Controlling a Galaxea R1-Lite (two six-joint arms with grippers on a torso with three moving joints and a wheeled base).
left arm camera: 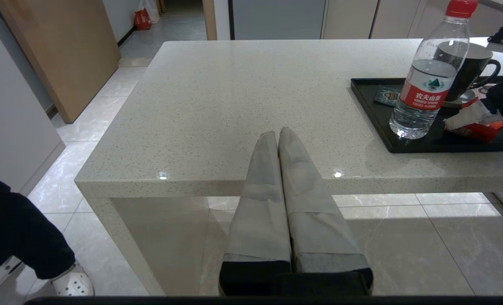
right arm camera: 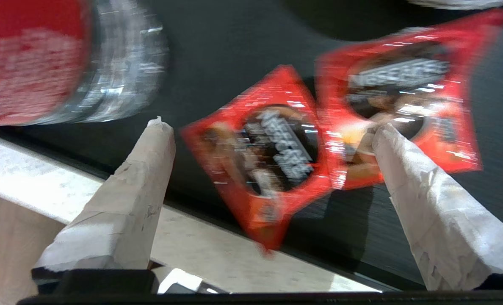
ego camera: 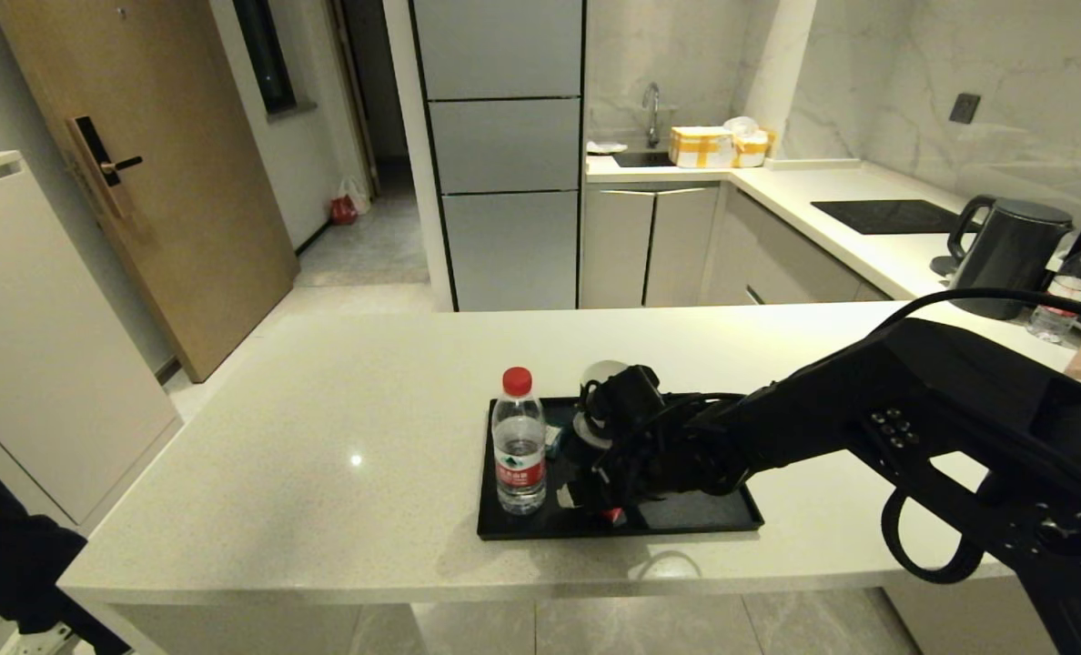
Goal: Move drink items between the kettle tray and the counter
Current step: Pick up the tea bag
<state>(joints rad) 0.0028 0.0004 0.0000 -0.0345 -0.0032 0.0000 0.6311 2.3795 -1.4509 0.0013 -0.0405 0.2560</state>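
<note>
The black kettle tray (ego camera: pixel 695 517) lies on the off-white counter (ego camera: pixel 322 409) near its front edge. A clear water bottle (ego camera: pixel 520 441) with a red cap stands upright at the tray's left end. My right gripper (right arm camera: pixel 272 127) hovers open low over two red sachets on the tray. One sachet (right arm camera: pixel 268 156) lies between the fingers, a corner reaching over the tray's front rim. The other sachet (right arm camera: pixel 408 84) sits beside it, under one fingertip (right arm camera: pixel 387 135). My left gripper (left arm camera: pixel 278 132) is shut and empty, parked at the counter's front edge, left of the tray (left arm camera: pixel 374 114).
A black mug (left arm camera: pixel 467 63) with a white inside stands on the tray behind the bottle (left arm camera: pixel 425 84), and a teal packet (left arm camera: pixel 386 95) lies by it. Far right on the back counter are a kettle (ego camera: pixel 1009 246), a second bottle (ego camera: pixel 1064 291) and a cooktop (ego camera: pixel 886 216).
</note>
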